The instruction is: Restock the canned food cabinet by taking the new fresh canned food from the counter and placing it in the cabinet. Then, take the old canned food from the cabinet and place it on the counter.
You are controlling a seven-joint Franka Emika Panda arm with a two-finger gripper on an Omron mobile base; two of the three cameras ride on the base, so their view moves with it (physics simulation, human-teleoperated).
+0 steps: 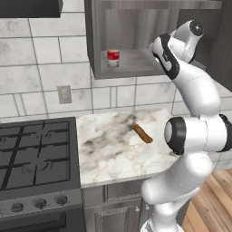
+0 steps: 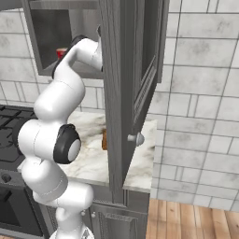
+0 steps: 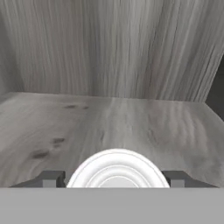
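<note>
From where I stood, the arm was reaching up into the open wall cabinet [image 1: 136, 27], its wrist buried past the right edge of the opening. Along the hand, the end effector [image 3: 117, 178] sat low over the grey shelf [image 3: 109, 127], and between its two dark fingertips [image 3: 51, 178] rose the pale, ringed lid of a can [image 3: 117, 170]. I took that to be the new fresh canned food, pinched between the tips, which pressed close at either side of the lid; whether its base already rested on the shelf I could not tell.

The old canned food [image 1: 113, 57], red above and white below, stood on the same shelf towards nine o'clock of the arm, well apart from the hand. On the marble bench [image 1: 113, 149] below lay a brown stick-like thing [image 1: 142, 133], near the middle and a little towards three o'clock; I could not say what it was. The black stove [image 1: 36, 154] sat just beside the bench at nine o'clock.

By my reckoning the first half was nearly done: the new can was inside the cabinet and only needed setting down and releasing. The second half looked untouched, with the old can yet to be brought down to the bench.
</note>
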